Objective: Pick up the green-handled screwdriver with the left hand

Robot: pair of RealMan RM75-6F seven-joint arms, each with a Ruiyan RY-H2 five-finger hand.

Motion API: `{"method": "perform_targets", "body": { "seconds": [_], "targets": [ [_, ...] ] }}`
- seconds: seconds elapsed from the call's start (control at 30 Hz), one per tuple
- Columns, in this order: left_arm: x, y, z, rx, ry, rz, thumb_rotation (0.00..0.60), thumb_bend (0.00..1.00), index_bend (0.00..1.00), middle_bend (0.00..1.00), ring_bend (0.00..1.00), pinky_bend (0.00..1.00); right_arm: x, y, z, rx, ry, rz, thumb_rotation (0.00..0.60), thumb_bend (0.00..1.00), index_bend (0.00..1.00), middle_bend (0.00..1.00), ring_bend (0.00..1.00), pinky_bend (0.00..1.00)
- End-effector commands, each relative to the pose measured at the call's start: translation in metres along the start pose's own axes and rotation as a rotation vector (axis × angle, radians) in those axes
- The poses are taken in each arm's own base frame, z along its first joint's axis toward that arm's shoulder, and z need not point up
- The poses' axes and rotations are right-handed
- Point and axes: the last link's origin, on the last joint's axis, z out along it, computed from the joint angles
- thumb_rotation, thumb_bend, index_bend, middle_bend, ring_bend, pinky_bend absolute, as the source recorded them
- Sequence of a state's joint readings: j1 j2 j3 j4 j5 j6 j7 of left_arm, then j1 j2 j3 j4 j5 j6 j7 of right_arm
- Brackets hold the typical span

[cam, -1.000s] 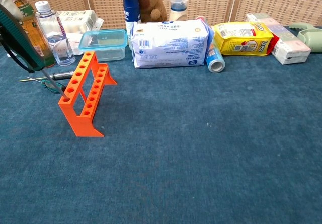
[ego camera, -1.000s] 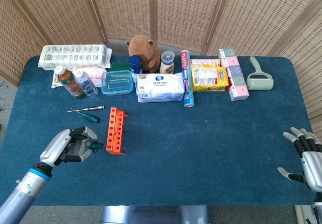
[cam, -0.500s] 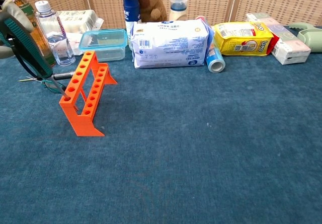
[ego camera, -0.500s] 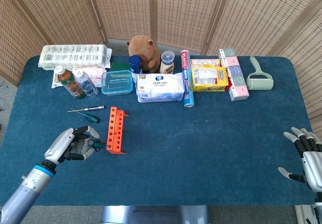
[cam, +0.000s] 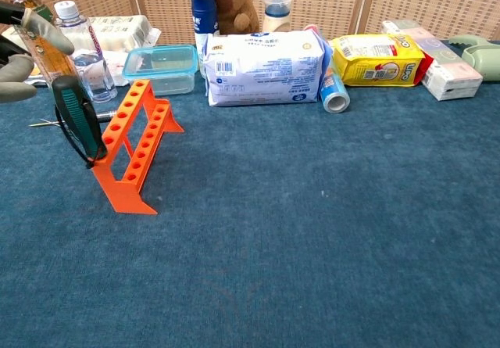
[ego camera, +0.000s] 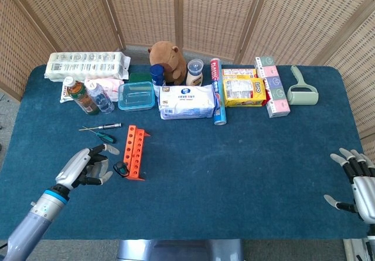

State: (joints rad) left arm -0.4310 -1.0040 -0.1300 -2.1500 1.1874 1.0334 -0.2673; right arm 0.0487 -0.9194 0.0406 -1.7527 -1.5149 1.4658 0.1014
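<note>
1. Table (ego camera: 246,173): blue cloth, with clutter along the upper edge of the head view. The work zone sat at lower left.
2. Rack (ego camera: 133,149): orange, with rows of holes, left of centre. In the chest view its near end pointed toward the lower left.
3. Right hand (ego camera: 353,180): at the lower right edge of the head view, fingers spread, holding nothing. It had no part in this step.
4. Left hand (ego camera: 88,164): at lower left of the head view, just left of the rack's near end. The palm faced the rack and the fingers were wide apart and empty. A clear gap showed between the fingertips and the tool. In the chest view it showed only at the upper left edge.
5. Screwdriver (cam: 76,117): green-and-black handle, tip seated in a hole at the rack's near end. The handle leaned up and to the left, toward the left hand.
6. Judgement on the step: reach and grasp, not yet made.
   - Move the hand right until the handle sits between thumb and fingers.
   - Close on the handle's middle.
   - Lift along the shaft's lean, since pulling sideways could drag or tip the light rack.
</note>
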Motion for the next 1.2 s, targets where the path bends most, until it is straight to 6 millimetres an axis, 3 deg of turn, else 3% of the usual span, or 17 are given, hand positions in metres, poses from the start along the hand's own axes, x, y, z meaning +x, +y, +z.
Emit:
{"method": "perform_targets", "body": {
  "seconds": [0.03, 0.2, 0.37, 0.47, 0.53, 0.63, 0.77, 1.03, 1.2],
  "targets": [
    [0.0, 0.001, 0.001, 0.0, 0.002, -0.002, 0.6, 0.38, 0.29, 0.69, 0.82, 0.93, 0.0, 0.0, 0.0, -0.001, 0.0, 0.0, 0.6, 0.02, 0.17, 0.08, 0.06, 0.0],
    [0.002, 0.003, -0.001, -0.011, 0.011, -0.01, 0.6, 0.38, 0.27, 0.67, 0.81, 0.93, 0.0, 0.0, 0.0, -0.001, -0.002, -0.001, 0.6, 0.02, 0.17, 0.08, 0.06, 0.0],
    [0.009, 0.005, -0.008, -0.028, 0.037, -0.002, 0.6, 0.37, 0.24, 0.55, 0.73, 0.85, -0.001, 0.0, 0.0, -0.001, -0.003, -0.001, 0.6, 0.02, 0.17, 0.08, 0.06, 0.0],
    [0.019, 0.005, -0.017, -0.048, 0.075, 0.046, 0.6, 0.33, 0.17, 0.36, 0.6, 0.71, 0.0, 0.0, 0.0, -0.001, -0.002, -0.001, 0.6, 0.01, 0.17, 0.08, 0.06, 0.0],
    [0.026, 0.002, -0.026, -0.056, 0.103, 0.106, 0.6, 0.29, 0.13, 0.15, 0.49, 0.59, -0.001, 0.0, 0.0, -0.001, -0.003, -0.002, 0.6, 0.02, 0.17, 0.08, 0.06, 0.0],
    [0.036, -0.005, -0.036, -0.07, 0.165, 0.198, 0.6, 0.25, 0.11, 0.01, 0.38, 0.5, -0.001, -0.001, 0.0, 0.0, -0.004, -0.002, 0.6, 0.02, 0.17, 0.08, 0.06, 0.0],
    [0.042, -0.024, -0.052, -0.066, 0.232, 0.314, 0.6, 0.25, 0.08, 0.0, 0.0, 0.36, -0.001, -0.002, 0.0, 0.0, -0.003, -0.005, 0.6, 0.02, 0.17, 0.08, 0.06, 0.0],
    [0.045, -0.075, -0.084, 0.05, 0.32, 0.446, 0.6, 0.25, 0.06, 0.0, 0.0, 0.2, -0.001, -0.002, 0.001, -0.007, 0.002, -0.004, 0.6, 0.01, 0.17, 0.08, 0.06, 0.0],
    [0.043, -0.1, -0.103, 0.137, 0.382, 0.489, 0.6, 0.25, 0.05, 0.0, 0.0, 0.18, -0.002, -0.001, 0.001, -0.013, 0.001, -0.012, 0.6, 0.02, 0.17, 0.08, 0.06, 0.0]
  ]
}}
